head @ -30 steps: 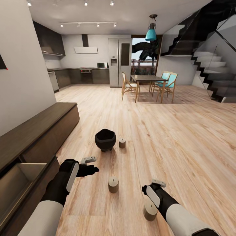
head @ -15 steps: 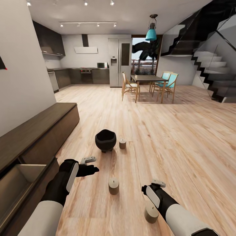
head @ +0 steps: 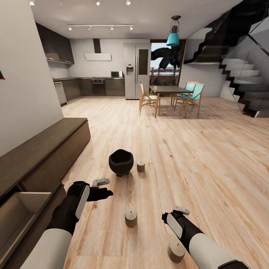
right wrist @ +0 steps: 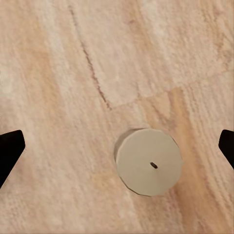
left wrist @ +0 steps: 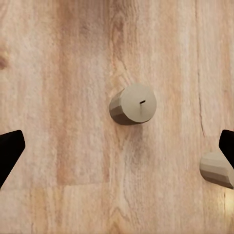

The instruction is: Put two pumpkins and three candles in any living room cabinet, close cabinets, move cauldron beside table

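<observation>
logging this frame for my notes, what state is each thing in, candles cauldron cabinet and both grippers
far candle: upright on the floor, beside the cauldron
middle candle: upright on the floor, between the two arms
near candle: upright on the floor, below the right gripper
cauldron: upright on the floor, mouth up
cabinet: near compartment open, pale interior showing
left gripper: open, holding nothing
right gripper: open, above the near candle
</observation>
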